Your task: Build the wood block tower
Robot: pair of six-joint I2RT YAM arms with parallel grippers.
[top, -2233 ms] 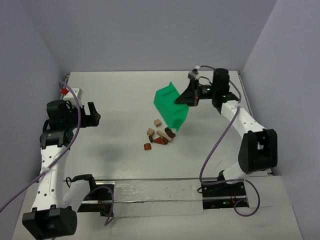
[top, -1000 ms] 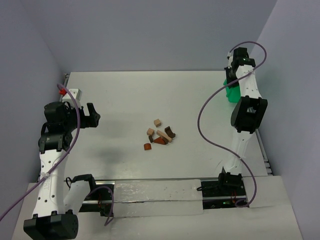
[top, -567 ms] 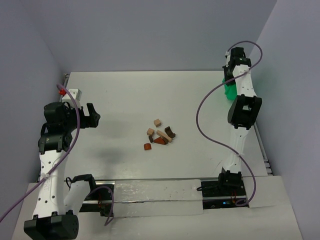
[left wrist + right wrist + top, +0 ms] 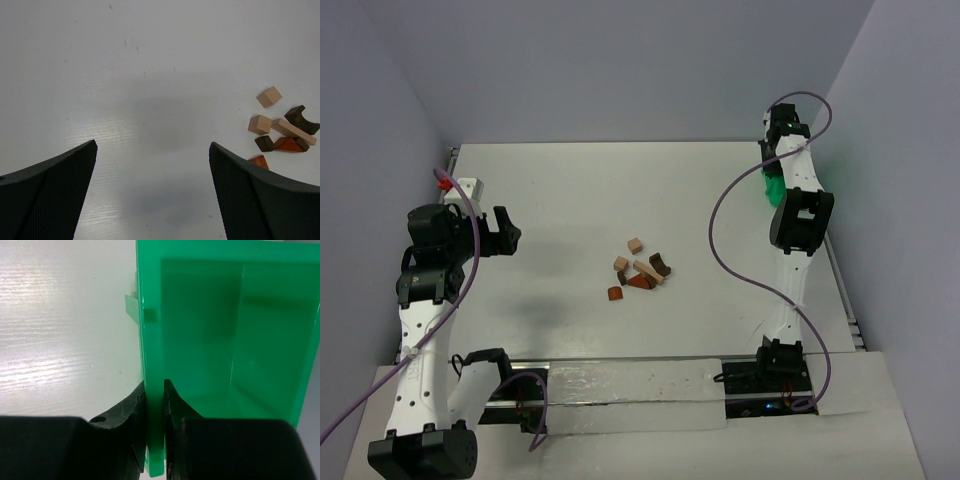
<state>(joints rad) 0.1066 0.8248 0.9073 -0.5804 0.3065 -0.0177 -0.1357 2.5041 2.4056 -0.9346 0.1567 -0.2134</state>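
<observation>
The wood blocks [image 4: 640, 268] lie loose in a small cluster at mid-table: tan cubes, a tan bar, a dark brown arch and reddish pieces. No wood block tower is in view. The left wrist view shows the same wood blocks [image 4: 280, 132] at its right edge. My left gripper [image 4: 505, 230] hovers well to their left, open and holding nothing, its fingertips [image 4: 90, 147] wide apart over bare table. My right gripper [image 4: 154, 385] is shut on the side wall of a green bin [image 4: 225, 330]. It holds that bin [image 4: 775, 188] at the far right back corner, mostly hidden behind the arm.
A small white box with a red part [image 4: 465, 185] sits at the table's back left corner. Grey walls close in the table on three sides. The right arm [image 4: 800, 225] stretches along the table's right edge.
The right arm carried the green bin from beside the blocks to the far right back corner, and over the last second edged a little to the left. The left arm and the blocks stayed still.
</observation>
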